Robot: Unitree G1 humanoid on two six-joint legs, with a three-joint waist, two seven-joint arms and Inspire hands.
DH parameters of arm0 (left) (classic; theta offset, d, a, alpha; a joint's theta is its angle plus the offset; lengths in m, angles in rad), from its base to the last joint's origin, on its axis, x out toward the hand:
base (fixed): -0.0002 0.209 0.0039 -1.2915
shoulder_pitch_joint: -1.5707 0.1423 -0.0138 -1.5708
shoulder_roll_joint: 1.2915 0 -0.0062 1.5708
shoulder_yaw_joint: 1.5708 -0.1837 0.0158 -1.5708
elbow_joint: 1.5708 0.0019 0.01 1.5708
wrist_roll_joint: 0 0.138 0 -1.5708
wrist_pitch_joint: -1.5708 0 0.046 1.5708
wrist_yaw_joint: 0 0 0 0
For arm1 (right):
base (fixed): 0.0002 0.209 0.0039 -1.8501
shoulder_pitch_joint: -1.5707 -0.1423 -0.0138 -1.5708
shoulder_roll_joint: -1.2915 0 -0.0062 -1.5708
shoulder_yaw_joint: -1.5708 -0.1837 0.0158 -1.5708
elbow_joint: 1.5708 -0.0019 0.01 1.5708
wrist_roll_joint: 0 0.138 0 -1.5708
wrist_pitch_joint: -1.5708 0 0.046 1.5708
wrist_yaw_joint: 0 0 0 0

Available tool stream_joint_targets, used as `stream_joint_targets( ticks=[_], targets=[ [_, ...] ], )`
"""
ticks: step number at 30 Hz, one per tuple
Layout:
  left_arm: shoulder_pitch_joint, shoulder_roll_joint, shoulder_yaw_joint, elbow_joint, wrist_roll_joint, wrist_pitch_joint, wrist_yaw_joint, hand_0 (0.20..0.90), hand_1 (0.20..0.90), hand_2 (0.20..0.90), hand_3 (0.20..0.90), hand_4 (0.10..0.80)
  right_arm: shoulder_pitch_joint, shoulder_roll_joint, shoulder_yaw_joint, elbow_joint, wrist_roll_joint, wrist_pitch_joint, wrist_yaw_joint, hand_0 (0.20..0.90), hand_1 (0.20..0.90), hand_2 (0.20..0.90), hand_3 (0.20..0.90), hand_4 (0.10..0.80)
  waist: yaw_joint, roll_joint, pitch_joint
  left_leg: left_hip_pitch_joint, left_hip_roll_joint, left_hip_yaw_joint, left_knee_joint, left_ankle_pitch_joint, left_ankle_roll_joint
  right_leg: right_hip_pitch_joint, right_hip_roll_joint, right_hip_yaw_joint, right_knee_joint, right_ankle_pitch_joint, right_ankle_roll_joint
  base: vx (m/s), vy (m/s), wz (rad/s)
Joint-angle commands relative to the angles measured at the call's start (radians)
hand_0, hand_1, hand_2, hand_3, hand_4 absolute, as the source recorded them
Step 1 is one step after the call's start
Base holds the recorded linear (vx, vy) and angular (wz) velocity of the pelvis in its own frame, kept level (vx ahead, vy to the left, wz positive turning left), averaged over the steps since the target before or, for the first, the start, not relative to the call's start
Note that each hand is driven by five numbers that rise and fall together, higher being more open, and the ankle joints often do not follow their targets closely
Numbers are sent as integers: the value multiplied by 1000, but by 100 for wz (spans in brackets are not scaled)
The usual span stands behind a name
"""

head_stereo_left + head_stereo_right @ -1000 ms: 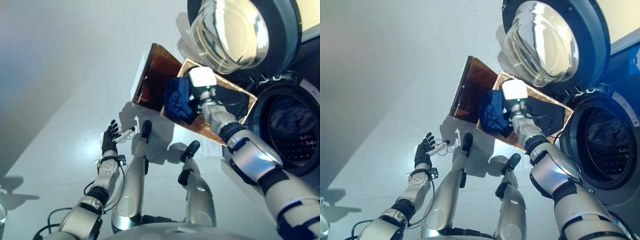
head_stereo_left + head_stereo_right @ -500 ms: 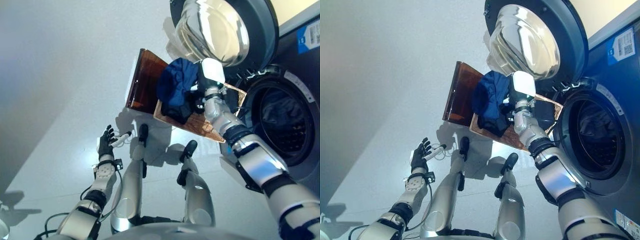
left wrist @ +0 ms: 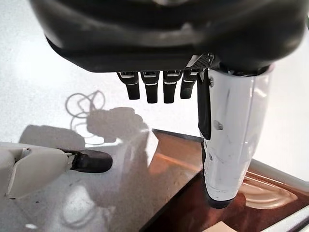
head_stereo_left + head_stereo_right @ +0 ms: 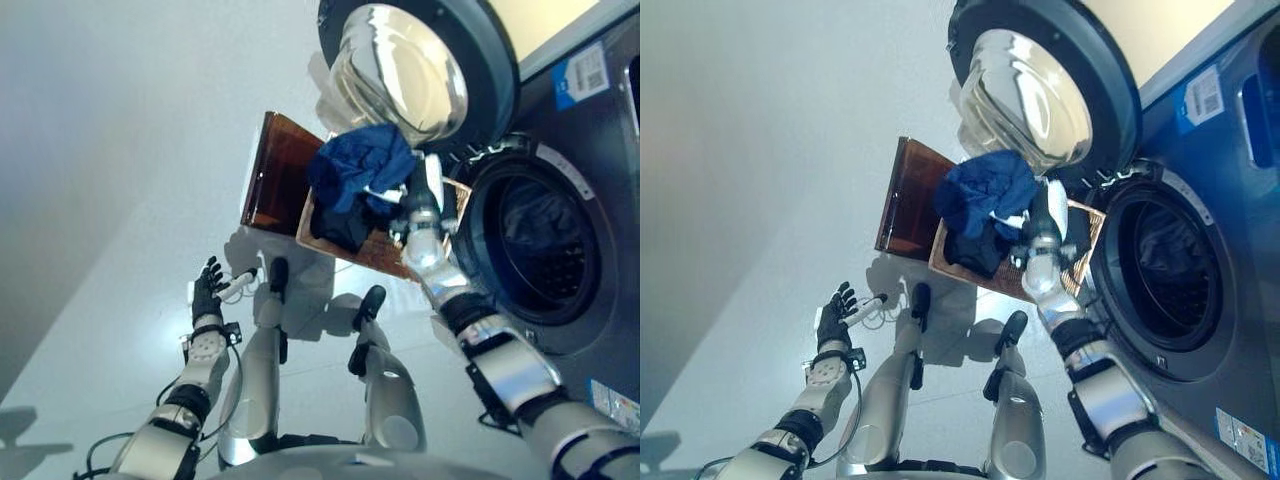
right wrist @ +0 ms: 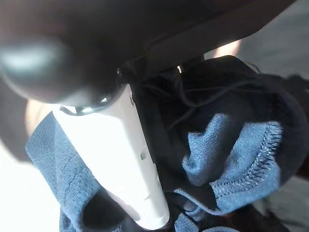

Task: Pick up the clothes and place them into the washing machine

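Overhead, from the eye views, we see our right hand (image 4: 418, 200) clamped on a blue garment (image 4: 360, 165), held above the brown basket (image 4: 385, 250), where a dark garment (image 4: 340, 225) lies. Beside it, the washing machine (image 4: 590, 200) stands with its door (image 4: 400, 65) open and dark laundry (image 4: 545, 215) inside its drum. Our left hand (image 4: 208, 290) hangs with fingers spread, empty. Its wrist view shows straight fingers (image 3: 145, 87). Our right wrist view shows the white-covered thumb (image 5: 130, 159) pinching blue cloth.
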Motion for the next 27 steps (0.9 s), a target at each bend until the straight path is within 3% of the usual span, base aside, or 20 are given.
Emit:
stream_joint_targets(
  ticks=[1,6,8,9,17,27],
  targets=[
    [25,1,23,72,20,-25,19,900,900,900,900,800,51,28,-51,-74,228,-173,57,200,200,200,200,300,-7,-9,-121,41,3,31,-13,-46,-86,12,-32,8,58,17,23,0,0,0],
    [16,0,18,83,10,-23,6,900,900,900,900,800,141,125,-121,-62,543,-245,147,200,200,200,200,300,-21,8,-124,54,2,47,-13,-52,-85,12,-32,24,55,16,21,-11,31,-9],
    [14,-3,15,84,3,-24,5,900,900,900,900,800,145,136,-125,-59,587,-249,168,200,200,200,200,300,-23,12,-123,55,2,50,-13,-52,-85,11,-33,28,54,16,21,-22,17,-15],
    [10,-9,-6,74,-7,-31,-1,900,900,900,900,800,155,174,-153,-41,725,-277,197,200,200,200,200,300,-27,25,-120,55,0,57,-13,-54,-86,9,-35,34,49,19,22,-37,25,-9],
    [11,-40,-75,73,-69,-33,-35,900,900,900,900,800,119,255,-271,11,1133,-332,313,200,200,200,200,300,-35,82,-113,55,-14,72,-13,-62,-84,-8,-46,58,46,20,23,-25,30,-8],
    [15,-68,-138,62,-127,-43,-66,900,900,900,900,800,37,271,-387,66,1344,-390,361,200,200,200,200,300,-33,140,-105,41,-25,81,-13,-64,-81,-33,-59,74,48,19,25,-12,11,-4]
  ],
)
